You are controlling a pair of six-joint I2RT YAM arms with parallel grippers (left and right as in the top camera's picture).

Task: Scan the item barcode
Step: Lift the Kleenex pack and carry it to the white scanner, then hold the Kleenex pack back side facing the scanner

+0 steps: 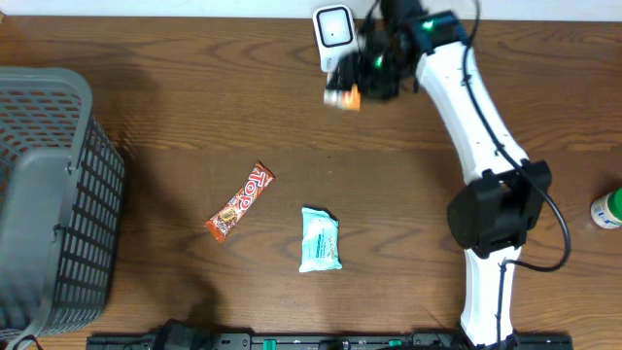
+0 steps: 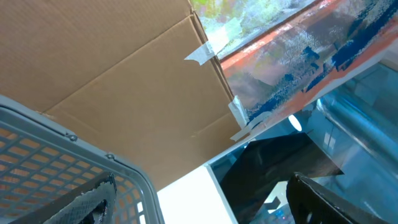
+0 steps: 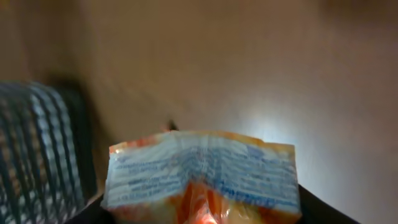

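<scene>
Your right gripper (image 1: 354, 86) is far out at the back edge of the table (image 1: 175, 126), and it has the orange-and-white snack packet (image 1: 341, 96) pinched between its fingers. That packet is off the table, hanging just below and beside the white scanner (image 1: 333, 27) that stands at the back edge. Whether packet and scanner touch, you cannot tell from above. In your right wrist view the packet fills the lower middle of the frame. Its white panel of fine blue print faces the camera, orange wrapping shows beneath, and a dark finger shows at each lower corner. The print is too blurred for you to pick out a barcode.

Your left gripper (image 2: 205, 204) stands wide, with nothing between its fingers. Its camera looks over the rim of the grey basket (image 2: 93, 155) at brown cardboard (image 2: 124, 81).

Elsewhere on the table, the basket sits at the left edge. A red-orange candy bar (image 1: 240, 201) lies diagonally near the middle, and a teal pouch (image 1: 320, 239) lies just to its right, apart from it. A green-and-white bottle (image 1: 607, 209) shows at the right border.
</scene>
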